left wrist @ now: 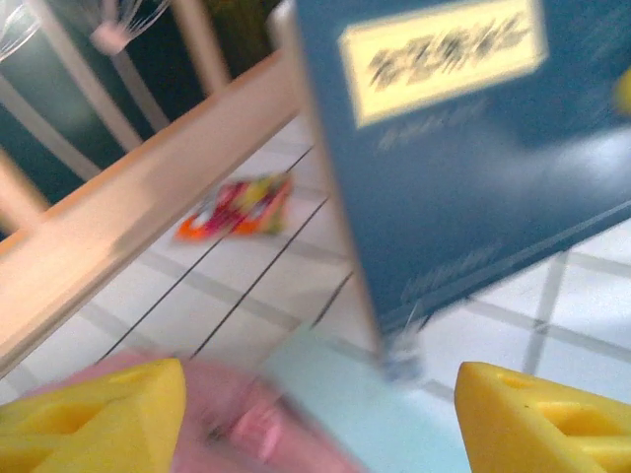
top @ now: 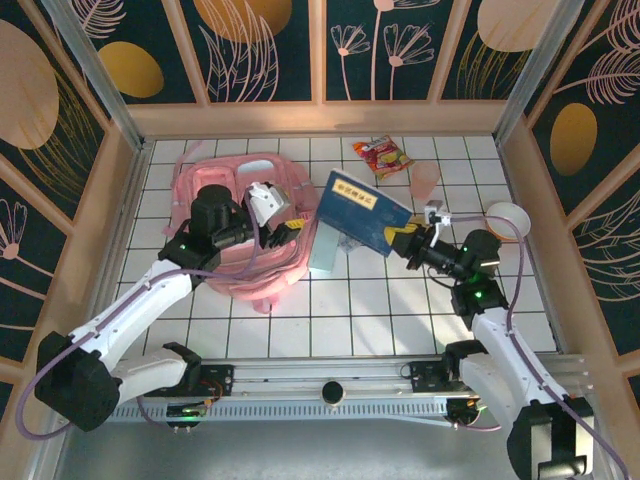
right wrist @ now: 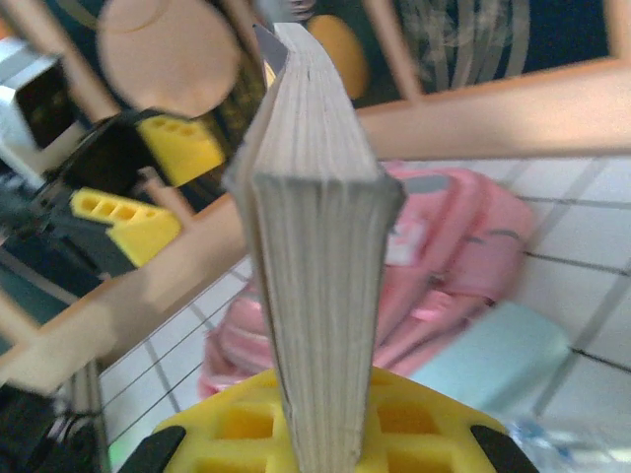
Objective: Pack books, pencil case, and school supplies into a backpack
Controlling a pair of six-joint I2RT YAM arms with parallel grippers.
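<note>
Backpack (top: 240, 172), pink and soft, lay flat on the white tiled counter (top: 380, 310), on its left half, under the left arm. The left pincer (left wrist: 320, 394) hung over the right edge of the backpack with its yellow fingers (left wrist: 99, 419) wide apart and nothing between them. Just beside the backpack, on its right, the pale blue-green pencil case (top: 324, 252) lay on the counter. The navy book (top: 360, 210) stood tilted over it, the cover with the cream label (top: 356, 195) turned up toward the top camera; whether its lower corner touched the pencil case I could not tell (the left wrist view was blurred there). The right pincer (top: 403, 238) was closed on the right edge of the navy book, and in the right wrist view the page edges rose straight up from between its yellow pads (right wrist: 434, 394). Behind the book, near the far wall, the red-orange snack packet (top: 382, 157) and the pink cup (top: 425, 180) lay on the counter, right next to each other.
</note>
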